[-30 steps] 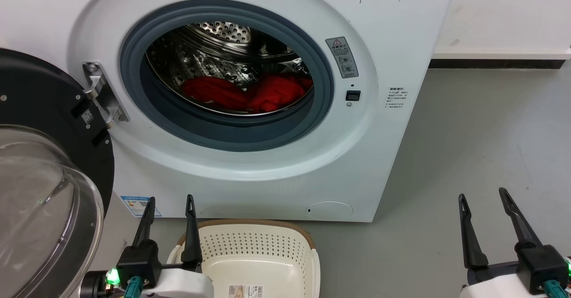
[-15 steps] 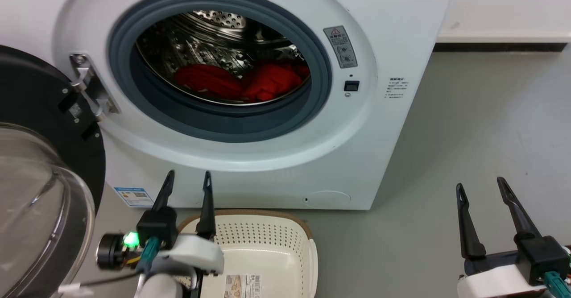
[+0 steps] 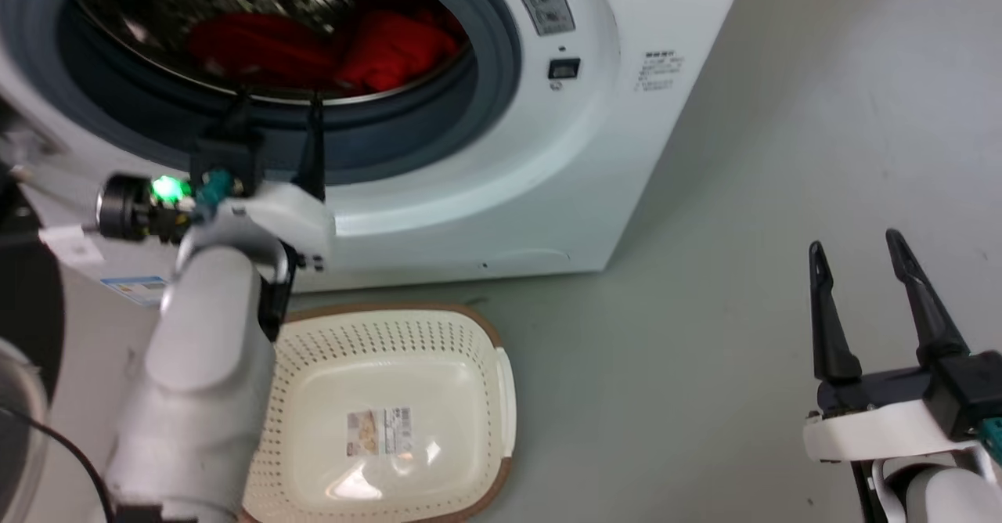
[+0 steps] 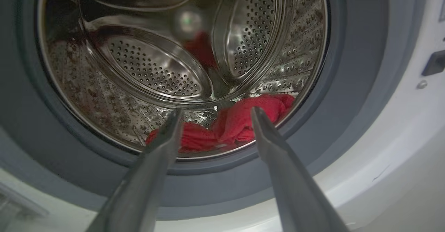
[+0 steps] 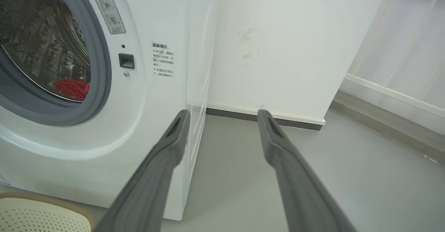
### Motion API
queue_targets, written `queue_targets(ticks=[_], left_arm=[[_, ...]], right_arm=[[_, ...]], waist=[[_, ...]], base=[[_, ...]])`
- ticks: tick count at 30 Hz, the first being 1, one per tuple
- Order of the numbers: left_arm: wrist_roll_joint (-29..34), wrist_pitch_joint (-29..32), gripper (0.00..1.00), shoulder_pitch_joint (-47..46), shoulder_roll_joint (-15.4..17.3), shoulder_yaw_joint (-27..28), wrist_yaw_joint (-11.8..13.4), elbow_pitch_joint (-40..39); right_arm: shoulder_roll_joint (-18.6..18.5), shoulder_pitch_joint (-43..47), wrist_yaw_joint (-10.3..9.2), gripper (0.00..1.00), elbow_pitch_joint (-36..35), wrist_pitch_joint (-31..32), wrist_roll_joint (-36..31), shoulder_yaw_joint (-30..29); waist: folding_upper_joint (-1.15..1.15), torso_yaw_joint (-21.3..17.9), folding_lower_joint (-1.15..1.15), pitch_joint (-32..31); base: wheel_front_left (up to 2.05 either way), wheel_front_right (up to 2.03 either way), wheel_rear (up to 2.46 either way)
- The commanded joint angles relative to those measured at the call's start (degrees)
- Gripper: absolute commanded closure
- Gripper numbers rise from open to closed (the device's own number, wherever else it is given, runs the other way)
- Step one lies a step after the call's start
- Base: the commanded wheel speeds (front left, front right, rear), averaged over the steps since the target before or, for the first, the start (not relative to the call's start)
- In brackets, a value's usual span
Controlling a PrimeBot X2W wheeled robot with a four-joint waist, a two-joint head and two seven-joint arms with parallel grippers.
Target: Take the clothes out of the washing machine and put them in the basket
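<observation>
At the lower lip of the round porthole of the large white front-loading washing machine (image 3: 595, 155), the left gripper (image 3: 276, 108) hovered with its two long dark fingers spread apart and nothing between them, pointing into the perforated steel drum (image 4: 156, 68). Two bright red soft fabric garments lay bunched on the drum's bottom near its front edge, the left-hand garment (image 3: 258, 49) touching the right-hand garment (image 3: 391, 53). No number or trim showed, so which one was the jersey could not be told. One small cream-white perforated plastic basket (image 3: 501, 374) with a brown rim stood on the grey floor (image 3: 744, 233) just before the washer's front, with no clothing in it and a barcode label (image 3: 380, 431) on its bottom. The right gripper (image 3: 857, 245), likewise spread and holding nothing, hung above bare floor well apart from the machine. The step in hand looked like the reach for the first garment. The next move would call for passing the grey gasket (image 3: 438, 131), settling onto a fold of red cloth and closing firmly.
</observation>
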Motion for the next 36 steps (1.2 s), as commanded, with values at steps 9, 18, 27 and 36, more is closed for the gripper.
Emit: queue_targets(ticks=[9, 18, 27, 36], left_arm=[[1.49, 4.14, 0.0, -20.82, 4.25, -2.34, -3.14, 15.34], [1.08, 11.74, 0.0, -34.64, 8.07, -4.86, -5.01, 25.14], [-0.09, 21.21, 0.0, -45.46, 11.36, -9.63, -5.37, 30.23], [-3.27, 28.59, 0.0, -49.94, 12.81, -13.35, -5.36, 32.21]], right_arm=[[0.12, -5.94, -0.04, 0.0, -0.41, -0.14, 3.6, 1.02], [0.12, -9.07, -0.05, 0.0, -0.75, -0.13, 5.88, 2.8], [0.11, -10.84, -0.04, 0.0, -1.43, -0.13, 8.34, 3.96], [0.1, -11.84, -0.04, 0.0, -1.87, -0.13, 9.9, 4.4]], waist=[[0.0, -6.75, -0.01, 13.25], [0.0, -11.13, -0.01, 19.05], [0.0, -14.25, -0.01, 24.39], [0.0, -15.23, -0.01, 27.27]], base=[[0.0, 0.0, 0.0], [0.0, 0.0, 0.0], [0.0, 0.0, 0.0], [0.0, 0.0, 0.0]])
